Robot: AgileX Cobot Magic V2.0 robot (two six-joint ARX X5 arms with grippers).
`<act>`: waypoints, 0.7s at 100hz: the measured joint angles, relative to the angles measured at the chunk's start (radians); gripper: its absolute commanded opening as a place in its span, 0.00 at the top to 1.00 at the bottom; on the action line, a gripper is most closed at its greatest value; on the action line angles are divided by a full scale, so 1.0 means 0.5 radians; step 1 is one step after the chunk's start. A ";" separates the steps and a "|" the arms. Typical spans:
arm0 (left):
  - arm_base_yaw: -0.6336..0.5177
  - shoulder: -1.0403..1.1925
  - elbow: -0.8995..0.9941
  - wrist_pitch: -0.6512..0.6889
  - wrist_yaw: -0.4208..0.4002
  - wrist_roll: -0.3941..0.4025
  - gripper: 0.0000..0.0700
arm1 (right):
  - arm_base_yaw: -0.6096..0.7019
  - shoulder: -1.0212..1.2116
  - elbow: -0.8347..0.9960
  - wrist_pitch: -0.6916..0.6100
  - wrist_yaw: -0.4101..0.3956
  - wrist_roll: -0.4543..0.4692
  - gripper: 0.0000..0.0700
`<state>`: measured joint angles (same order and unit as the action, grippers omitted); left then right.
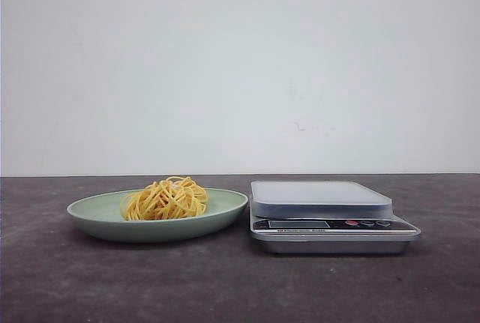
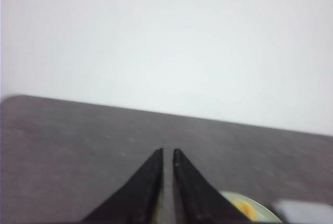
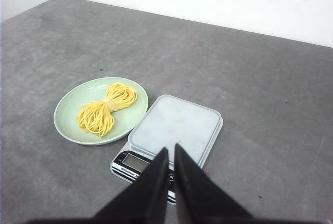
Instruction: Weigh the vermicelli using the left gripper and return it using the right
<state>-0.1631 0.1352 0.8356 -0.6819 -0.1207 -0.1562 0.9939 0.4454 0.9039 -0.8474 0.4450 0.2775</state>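
Yellow vermicelli (image 1: 164,198) resting on green plate (image 1: 90,214), at nine o'clock from empty scale (image 1: 321,197) on grey bench (image 1: 225,285). Nothing weighed yet. Left claw (image 2: 167,153) and right claw (image 3: 171,151) closed, gripping nothing.

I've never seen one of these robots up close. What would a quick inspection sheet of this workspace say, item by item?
Surface: dark grey table, a few faint marks.
Job's things: vermicelli lies in the green plate, tied round the middle; scale beside the plate, its platform bare.
Clutter: nothing seen.
End effectors: left end effector and right end effector both have their fingers nearly together, holding nothing; the right is held high, well short of the scale.
Cables: nothing seen.
Surroundings: plain white wall behind the table.
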 measured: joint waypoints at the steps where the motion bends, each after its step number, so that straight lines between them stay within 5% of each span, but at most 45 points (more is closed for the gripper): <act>1: 0.015 -0.008 -0.025 0.021 0.014 0.006 1.00 | 0.000 0.000 0.000 -0.001 0.000 0.001 0.99; 48: 0.219 -0.259 -1.177 0.999 0.120 0.220 1.00 | 0.000 0.000 0.000 -0.001 0.000 0.000 0.99; 70: 0.224 -0.259 -1.398 1.160 0.119 0.239 1.00 | 0.000 0.000 0.000 0.000 0.000 0.000 0.99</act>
<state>-0.0513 0.0055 0.1368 -0.1020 -0.0612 -0.0368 0.9939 0.4454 0.9039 -0.8474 0.4450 0.2775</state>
